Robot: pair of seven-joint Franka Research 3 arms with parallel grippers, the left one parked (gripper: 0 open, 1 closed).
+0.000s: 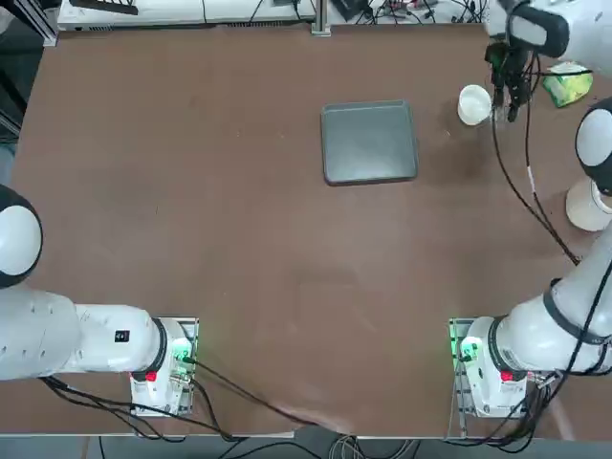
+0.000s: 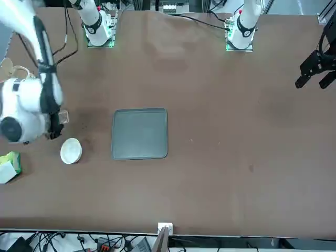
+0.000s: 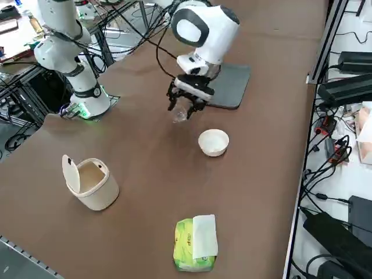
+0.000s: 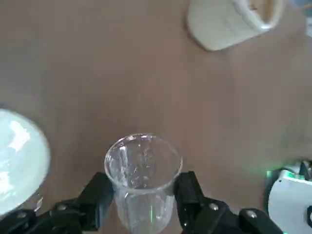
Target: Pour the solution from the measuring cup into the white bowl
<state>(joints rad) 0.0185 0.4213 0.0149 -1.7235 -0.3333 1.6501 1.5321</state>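
The measuring cup (image 4: 143,180) is a small clear cup with a glinting rim, and it stands upright between my right gripper's fingers. My right gripper (image 4: 144,207) is shut on its sides. In the right side view the gripper (image 3: 186,104) holds the cup (image 3: 179,114) well above the table, a short way from the white bowl (image 3: 213,142). The bowl (image 1: 473,104) sits on the table beside the gripper (image 1: 507,96), apart from it. The bowl's pale rim (image 4: 19,165) shows at the edge of the wrist view. From the front, the bowl (image 2: 70,150) lies close to the gripper (image 2: 58,123).
A grey tray (image 1: 370,142) lies mid-table, beyond the bowl from my right arm. A large white vessel with a flip lid (image 3: 90,183) stands nearer the table's right edge. A green-yellow tissue pack (image 3: 195,244) lies by the far right corner.
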